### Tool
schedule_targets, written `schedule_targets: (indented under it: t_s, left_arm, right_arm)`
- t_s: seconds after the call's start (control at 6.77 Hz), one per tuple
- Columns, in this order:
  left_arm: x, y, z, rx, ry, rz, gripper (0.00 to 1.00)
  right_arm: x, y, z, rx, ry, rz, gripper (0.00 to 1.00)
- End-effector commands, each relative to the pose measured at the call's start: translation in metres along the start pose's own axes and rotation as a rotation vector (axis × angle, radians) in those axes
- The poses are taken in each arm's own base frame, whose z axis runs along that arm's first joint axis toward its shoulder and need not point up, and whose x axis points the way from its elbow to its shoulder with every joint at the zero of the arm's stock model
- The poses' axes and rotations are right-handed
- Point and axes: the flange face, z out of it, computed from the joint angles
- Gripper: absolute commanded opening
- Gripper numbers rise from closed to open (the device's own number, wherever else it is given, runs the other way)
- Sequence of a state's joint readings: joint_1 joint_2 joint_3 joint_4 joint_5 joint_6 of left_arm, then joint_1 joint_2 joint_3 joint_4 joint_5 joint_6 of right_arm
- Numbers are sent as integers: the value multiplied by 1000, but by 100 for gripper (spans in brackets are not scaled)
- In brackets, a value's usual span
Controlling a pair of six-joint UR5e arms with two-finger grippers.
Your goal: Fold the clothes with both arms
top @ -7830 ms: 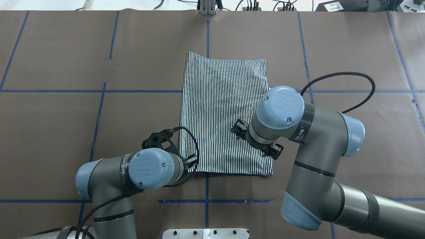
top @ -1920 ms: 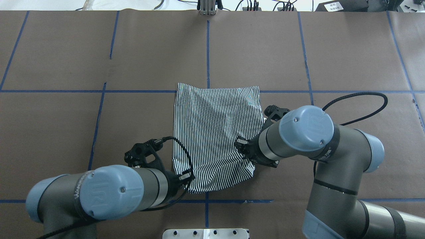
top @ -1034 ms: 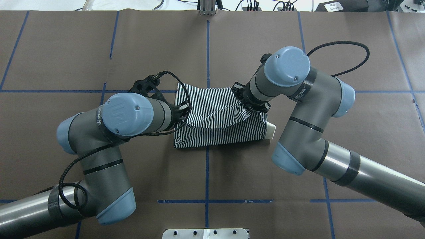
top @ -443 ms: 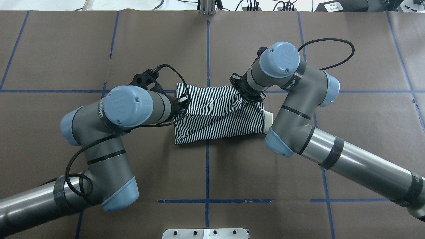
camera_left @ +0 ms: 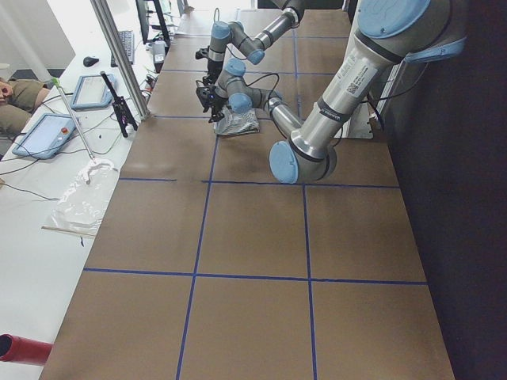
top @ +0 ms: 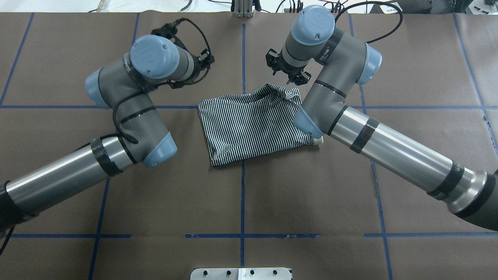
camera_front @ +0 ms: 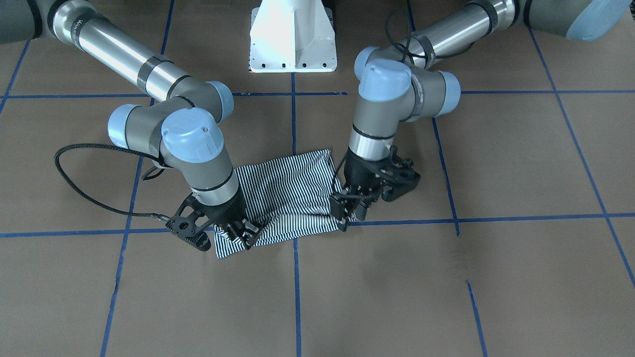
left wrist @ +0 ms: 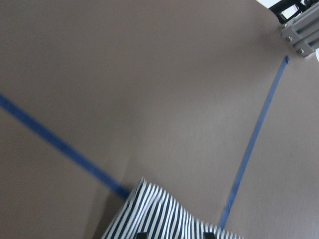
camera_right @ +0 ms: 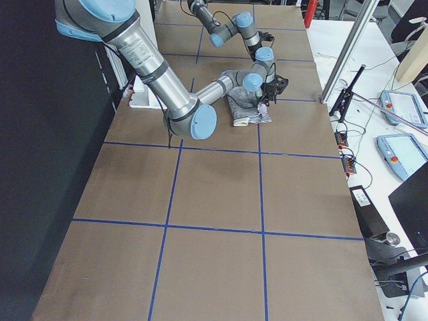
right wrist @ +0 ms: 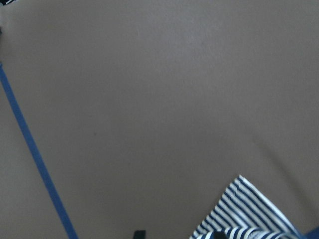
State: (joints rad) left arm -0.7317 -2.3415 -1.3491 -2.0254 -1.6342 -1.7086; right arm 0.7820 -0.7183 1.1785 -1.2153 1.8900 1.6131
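The striped polo shirt (top: 253, 124) lies folded in half on the brown table, its far edge a little rumpled. A bit of cream collar (top: 319, 140) peeks out at its right side. My left gripper (top: 206, 60) is open and empty, beyond the shirt's far left corner. My right gripper (top: 288, 74) is open and empty, just past the far right corner. In the front-facing view the left gripper (camera_front: 347, 218) and right gripper (camera_front: 240, 233) stand at the shirt's (camera_front: 287, 193) far corners. Each wrist view shows only a shirt corner (left wrist: 159, 219) (right wrist: 249, 209) near two spread fingertips.
Blue tape lines (top: 242, 186) grid the brown table cover. The white pedestal base (camera_front: 292, 34) stands at the robot's side. A metal bracket (top: 243, 9) sits at the far edge. Operator desks with tablets (camera_left: 47, 134) (camera_right: 401, 147) lie beyond it.
Both grippers carried the shirt's near hem up and over to the far edge, folding it in half. Now they have let go and moved off beyond the far edge.
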Motion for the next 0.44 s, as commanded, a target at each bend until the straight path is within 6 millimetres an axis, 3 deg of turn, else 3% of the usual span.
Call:
schedule_targets:
  t_s: [0.0, 0.15, 0.3]
  left_arm:
    - [-1, -53, 8, 27, -15, 50, 100]
    - [1, -51, 4, 15, -7, 51, 100]
    - [-11, -41, -4, -100, -6, 68, 100]
  right_arm:
    - [4, -51, 1, 18, 33, -14, 100]
    - [3, -60, -7, 1, 26, -28, 100]
    - [8, -76, -17, -4, 19, -118, 100]
